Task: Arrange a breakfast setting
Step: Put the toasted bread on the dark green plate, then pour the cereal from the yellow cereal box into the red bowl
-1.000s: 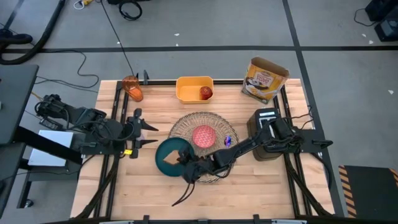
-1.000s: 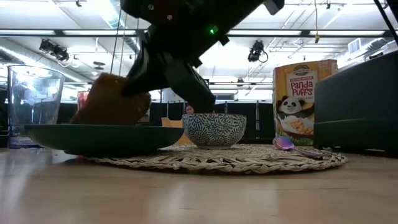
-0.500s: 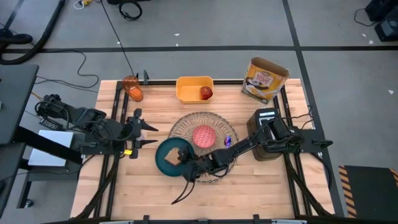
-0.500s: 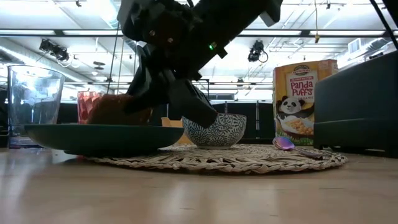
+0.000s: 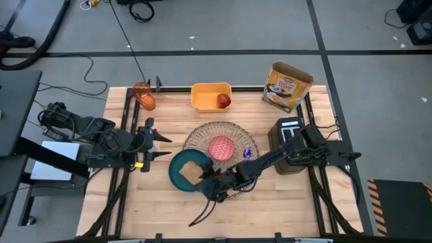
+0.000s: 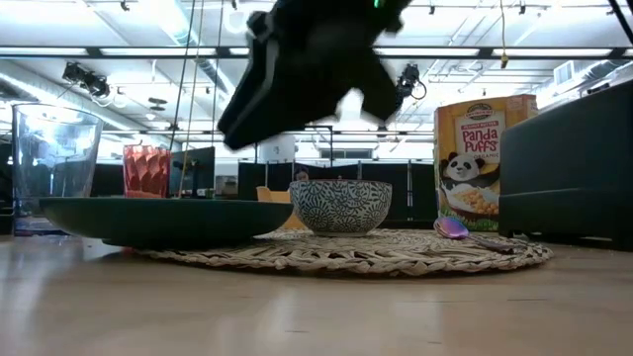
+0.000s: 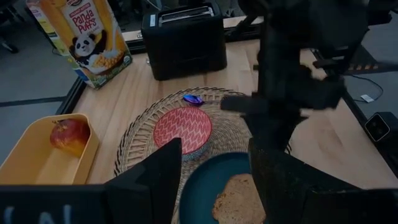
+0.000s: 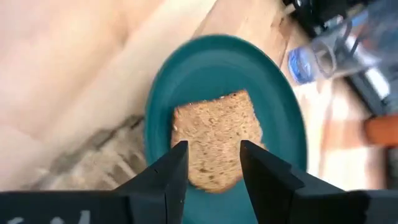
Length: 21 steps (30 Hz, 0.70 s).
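Observation:
The toast slice (image 8: 216, 147) lies flat on the teal plate (image 5: 177, 177), which rests on the near left edge of the round straw placemat (image 5: 233, 136). The pink bowl (image 5: 221, 147) stands on the placemat's middle, with the small blue utensil (image 5: 247, 152) to its right. My right gripper (image 8: 212, 180) is open and empty, above the plate's near right side (image 5: 214, 186). The red apple (image 5: 223, 100) lies in the yellow tub (image 5: 204, 96). The orange cup (image 5: 143, 96) stands at the far left. My left gripper (image 5: 154, 142) is open and empty, left of the placemat.
A cereal box (image 5: 289, 84) stands at the far right and a black toaster (image 5: 289, 144) right of the placemat. A clear glass (image 6: 49, 163) stands left of the plate in the low view. Bare wood lies along the table's near edge (image 5: 270, 216).
My right gripper has let go of the toast and moved a little toward the near right, still above the plate. The toast, which stood tilted on the plate between the fingers, now lies flat on it.

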Each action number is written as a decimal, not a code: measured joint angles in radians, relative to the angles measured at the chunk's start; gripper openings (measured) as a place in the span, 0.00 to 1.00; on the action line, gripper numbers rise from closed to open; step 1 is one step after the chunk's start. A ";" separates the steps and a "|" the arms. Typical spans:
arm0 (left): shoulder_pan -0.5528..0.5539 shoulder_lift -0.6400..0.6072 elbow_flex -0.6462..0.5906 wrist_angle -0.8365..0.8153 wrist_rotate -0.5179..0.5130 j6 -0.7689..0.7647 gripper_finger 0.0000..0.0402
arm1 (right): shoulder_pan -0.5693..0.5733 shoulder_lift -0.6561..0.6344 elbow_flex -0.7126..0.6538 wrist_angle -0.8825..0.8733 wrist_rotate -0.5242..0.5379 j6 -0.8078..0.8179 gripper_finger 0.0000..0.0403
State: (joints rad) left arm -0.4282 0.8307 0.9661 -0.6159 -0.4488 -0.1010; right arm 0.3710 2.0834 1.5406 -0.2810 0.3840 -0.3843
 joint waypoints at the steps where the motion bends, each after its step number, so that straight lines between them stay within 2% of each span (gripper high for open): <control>1: 0.000 0.000 0.000 0.000 0.000 -0.001 0.48 | -0.005 -0.024 0.000 -0.021 -0.018 0.062 0.38; 4: 0.000 0.000 0.000 0.001 0.000 -0.017 0.48 | -0.024 -0.116 0.000 -0.123 -0.011 0.215 0.38; 9: 0.000 0.000 0.000 0.015 0.000 -0.020 0.48 | -0.063 -0.291 -0.008 -0.329 0.131 0.436 0.38; 12: 0.000 0.000 0.000 0.024 0.000 -0.017 0.48 | -0.091 -0.403 -0.056 -0.402 0.155 0.547 0.41; 15: 0.000 0.000 0.000 0.036 0.000 -0.011 0.48 | -0.126 -0.502 -0.135 -0.432 0.164 0.625 0.47; 21: 0.000 0.000 0.000 0.061 0.000 -0.016 0.48 | -0.220 -0.708 -0.292 -0.473 0.304 0.731 0.67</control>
State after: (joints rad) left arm -0.4282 0.8310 0.9657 -0.5545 -0.4490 -0.1165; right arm 0.1515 1.3755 1.2489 -0.7542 0.6884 0.3466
